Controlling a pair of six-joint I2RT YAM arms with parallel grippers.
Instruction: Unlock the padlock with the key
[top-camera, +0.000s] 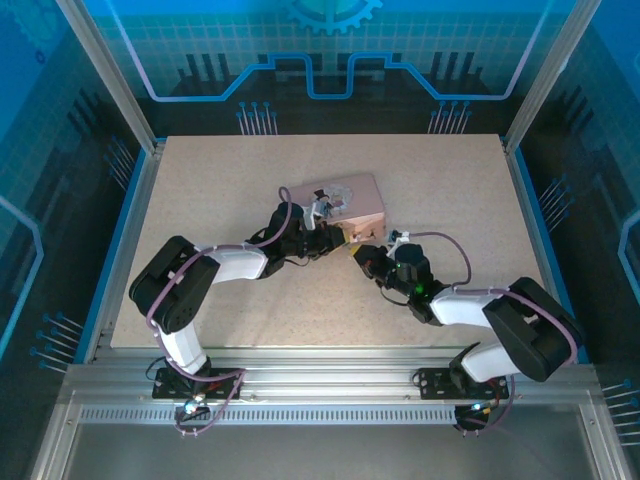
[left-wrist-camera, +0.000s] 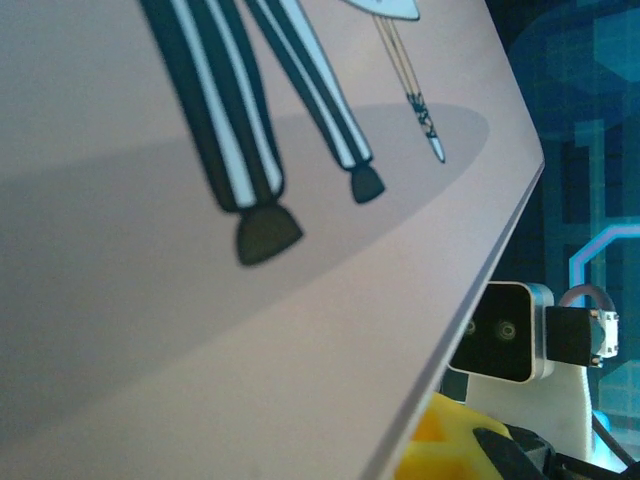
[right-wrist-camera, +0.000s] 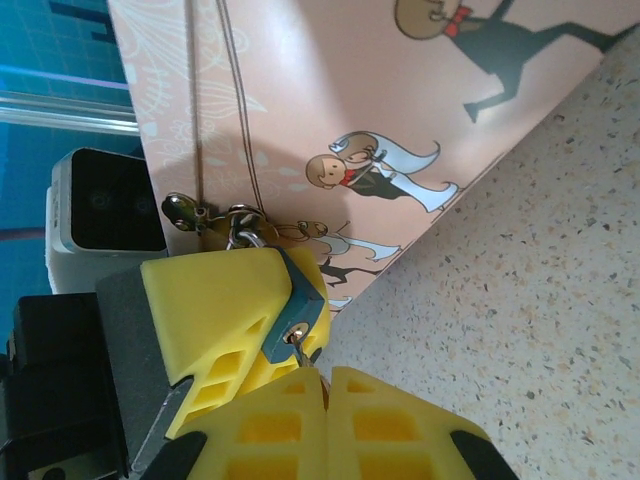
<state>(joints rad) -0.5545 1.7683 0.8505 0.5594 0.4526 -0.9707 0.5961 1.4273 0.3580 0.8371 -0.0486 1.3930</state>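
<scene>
I judge the step in hand to be the turn itself. My left gripper (top-camera: 320, 238) is clamped on the padlock (right-wrist-camera: 298, 300), which hangs at the front wall of the pink tin (right-wrist-camera: 400, 110). My right gripper (right-wrist-camera: 323, 380) has its fingers pinched together on the key (right-wrist-camera: 296, 337), whose tip meets the lock's blue end. Next I need a wrist roll about the key's axis while my left side holds firm. Room is tight, with the grippers nose to nose and the tin wall just behind. The open surface (right-wrist-camera: 540, 300) beside the tin gives me space to back away.
</scene>
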